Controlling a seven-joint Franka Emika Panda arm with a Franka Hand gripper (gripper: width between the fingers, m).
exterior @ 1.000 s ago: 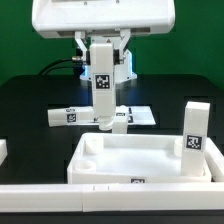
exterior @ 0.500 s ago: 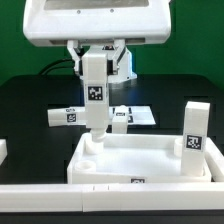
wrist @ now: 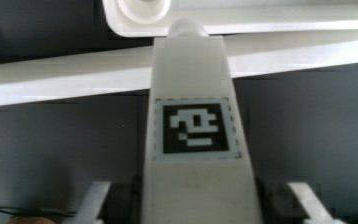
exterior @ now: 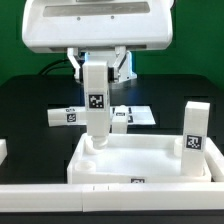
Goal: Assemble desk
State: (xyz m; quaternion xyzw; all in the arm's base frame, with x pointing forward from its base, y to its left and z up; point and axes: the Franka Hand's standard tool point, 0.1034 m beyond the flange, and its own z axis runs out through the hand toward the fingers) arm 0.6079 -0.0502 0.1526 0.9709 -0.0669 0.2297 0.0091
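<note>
Desk top (exterior: 150,170), a large white rectangular plastic tray with a raised rim, lies on the black table (exterior: 30,110) in the near middle of the exterior view. Its floor shows as bare white, and a small black-and-white tag sits on its near rim. The gripper (wrist: 199,200) shows plainly in the exterior view, with its fingers on both sides of the part it carries, and its grasp reads also from the wrist view. There its two fingers (wrist: 101,198) flank a blocky white plastic held leg (exterior: 95,105) on both sides and are closed on it. The fingertips are cut off at the picture's edge. This held leg hangs nearly upright, tag facing the camera, with its lower end at the tray's far corner on the exterior view's left. In the wrist view a round corner socket (wrist: 140,10) shows just beside the leg's tip, half cut off. Whether the tip touches it cannot be told. A white upright leg (exterior: 194,128) stands at the tray's side on the exterior view's right. A white lying leg (exterior: 65,116) rests beyond the tray on the exterior view's left. A second lying leg (exterior: 121,119) shows just right of the held leg and overlaps the marker board (exterior: 142,112). A long white bar (exterior: 60,197) runs along the near edge, with its ends out of frame.
</note>
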